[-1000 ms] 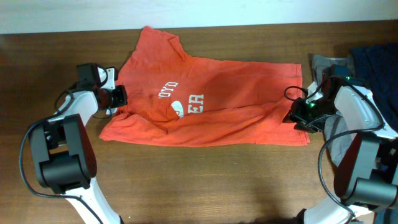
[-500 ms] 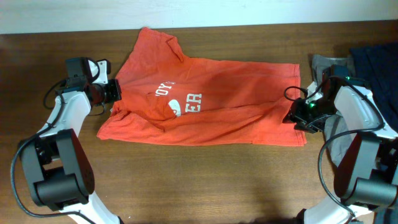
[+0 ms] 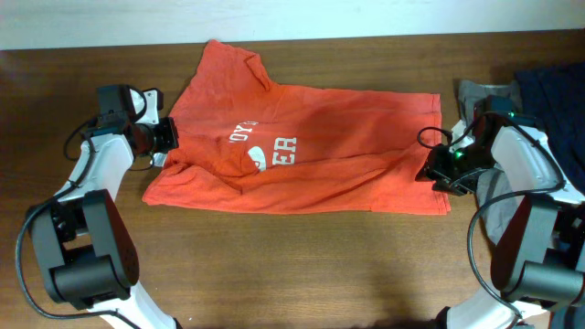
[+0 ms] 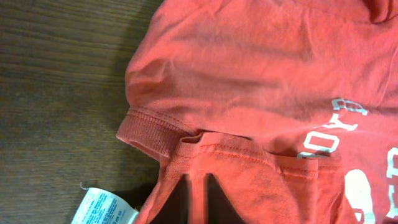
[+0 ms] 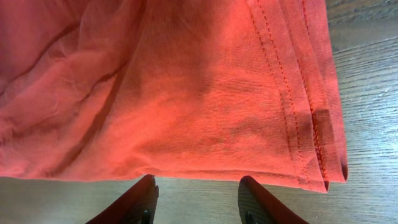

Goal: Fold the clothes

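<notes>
Orange-red T-shirt (image 3: 320,155) lying crumpled across wooden table (image 3: 292,274). Left gripper (image 4: 198,202) empty, just above its left edge; right gripper (image 5: 198,199) spread wide, empty, just off the right hem. Risk: lifting one-handed, dragging cloth askew, bunching the fold.

1. The left arm (image 3: 91,174) is extended from its base at the near left edge and is bent inward at the wrist.
2. The left gripper (image 4: 198,200) is pointed toward the middle. Its fingers (image 4: 177,205) are drawn close together, and nothing is held between them.
3. The right arm (image 3: 528,169) is arched up from its base at the near right edge and is turned inward.
4. The right gripper (image 5: 198,200) is held low, and its fingers (image 5: 132,202) are spread wide apart.
</notes>
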Motion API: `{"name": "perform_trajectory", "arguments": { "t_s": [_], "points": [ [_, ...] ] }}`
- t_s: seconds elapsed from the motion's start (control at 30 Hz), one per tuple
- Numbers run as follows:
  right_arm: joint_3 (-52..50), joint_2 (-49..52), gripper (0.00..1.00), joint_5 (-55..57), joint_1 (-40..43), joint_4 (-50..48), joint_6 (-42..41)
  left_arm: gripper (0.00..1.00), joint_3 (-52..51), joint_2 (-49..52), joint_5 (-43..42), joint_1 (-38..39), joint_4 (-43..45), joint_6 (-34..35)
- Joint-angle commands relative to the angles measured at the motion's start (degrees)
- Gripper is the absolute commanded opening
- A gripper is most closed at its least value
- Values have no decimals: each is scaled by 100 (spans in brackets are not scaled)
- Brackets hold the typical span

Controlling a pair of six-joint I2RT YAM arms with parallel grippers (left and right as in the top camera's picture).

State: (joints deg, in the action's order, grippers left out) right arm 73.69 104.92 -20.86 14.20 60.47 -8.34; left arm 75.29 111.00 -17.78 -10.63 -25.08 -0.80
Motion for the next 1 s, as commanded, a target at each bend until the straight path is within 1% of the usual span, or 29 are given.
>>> {"name": "perform_trajectory", "arguments": {
  "t_s": [0.0, 0.03, 0.1, 0.17, 0.27, 0.33, 0.4, 0.63, 0.97],
  "points": [
    [57, -96, 47, 52, -31, 20, 61, 26, 76, -107, 90, -28, 31, -208],
    [57, -96, 47, 52, -31, 20, 63, 31, 76, -85, 216, -28, 63, -208],
    [57, -96, 47, 55, -31, 20, 63, 36, 76, -57, 382, -28, 92, -208],
    [57, -96, 47, 55, -31, 20, 61, 38, 76, 22, 474, -28, 125, -229],
    [57, -96, 47, 52, -31, 22, 61, 37, 76, 173, 411, -28, 144, -227],
    [57, -96, 47, 52, -31, 24, 61, 33, 76, 254, 291, -24, 144, -227],
    [57, -96, 47, 52, -31, 24, 63, 32, 76, 258, 256, -24, 166, -227],
    [57, -96, 47, 52, -31, 22, 61, 31, 79, 258, 173, 2, 256, -229],
    [57, -96, 47, 52, -31, 24, 61, 31, 76, 332, 175, 240, 505, -229]
  ]
}}
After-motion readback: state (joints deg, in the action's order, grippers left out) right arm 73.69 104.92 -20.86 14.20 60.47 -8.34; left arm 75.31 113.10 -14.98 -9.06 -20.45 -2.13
